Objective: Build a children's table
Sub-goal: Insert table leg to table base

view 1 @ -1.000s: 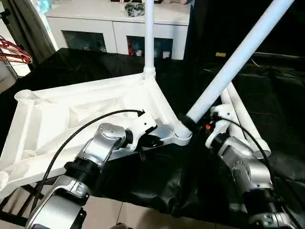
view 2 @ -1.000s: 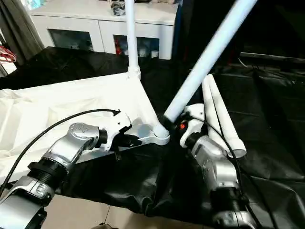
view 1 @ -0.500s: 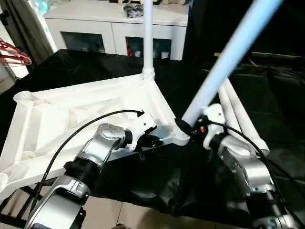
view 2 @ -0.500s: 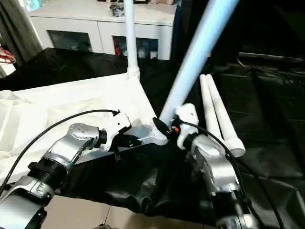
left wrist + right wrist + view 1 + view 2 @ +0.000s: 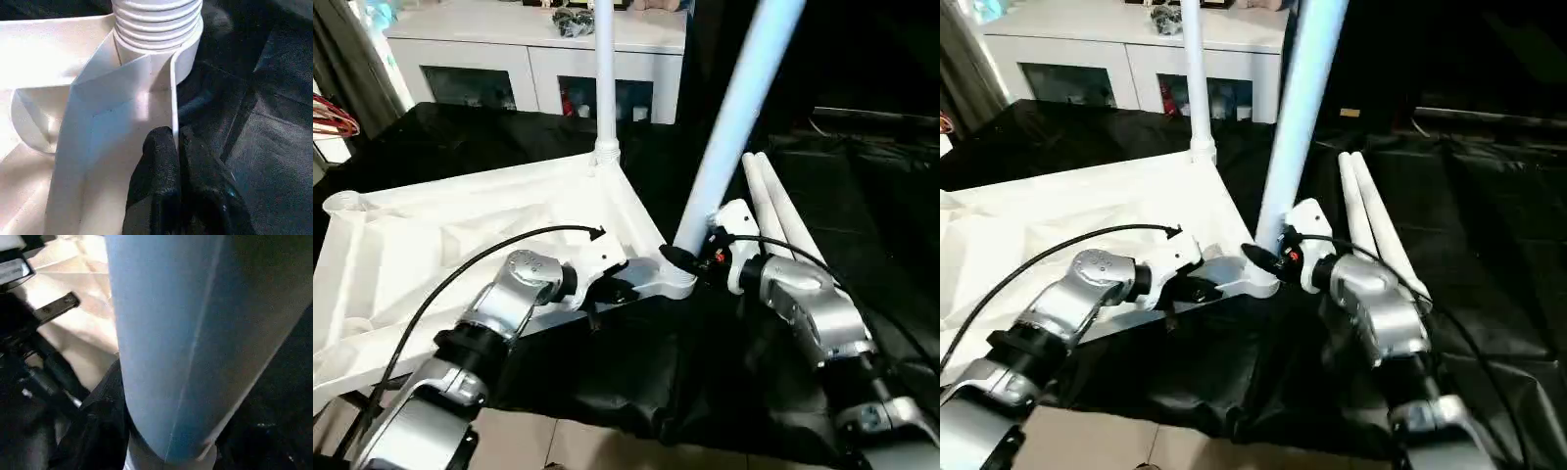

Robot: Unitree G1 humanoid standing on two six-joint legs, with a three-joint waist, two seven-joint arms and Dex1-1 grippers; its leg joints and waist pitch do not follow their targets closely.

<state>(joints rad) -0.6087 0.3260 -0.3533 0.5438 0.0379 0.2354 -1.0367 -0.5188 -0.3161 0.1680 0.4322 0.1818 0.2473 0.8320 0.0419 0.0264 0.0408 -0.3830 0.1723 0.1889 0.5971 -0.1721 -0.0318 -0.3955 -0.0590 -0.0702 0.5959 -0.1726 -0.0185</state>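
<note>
1. One leg (image 5: 604, 78) stands upright in the far corner socket of the tabletop (image 5: 440, 245), well beyond both tools.
2. The right tool (image 5: 690, 257) grips a second leg (image 5: 734, 108) near its base, over the near corner socket (image 5: 674, 284) just beside the tool; whether it is seated I cannot tell.
3. The left tool (image 5: 176, 161), pinched narrow, clamps the tabletop's thin rim below that ribbed socket.
4. Two spare legs (image 5: 783, 230) lie on the black-draped table (image 5: 862, 176) behind the right tool.
5. Everything is smooth white plastic: tubular legs, ribbed underside, rounded sockets.
</note>
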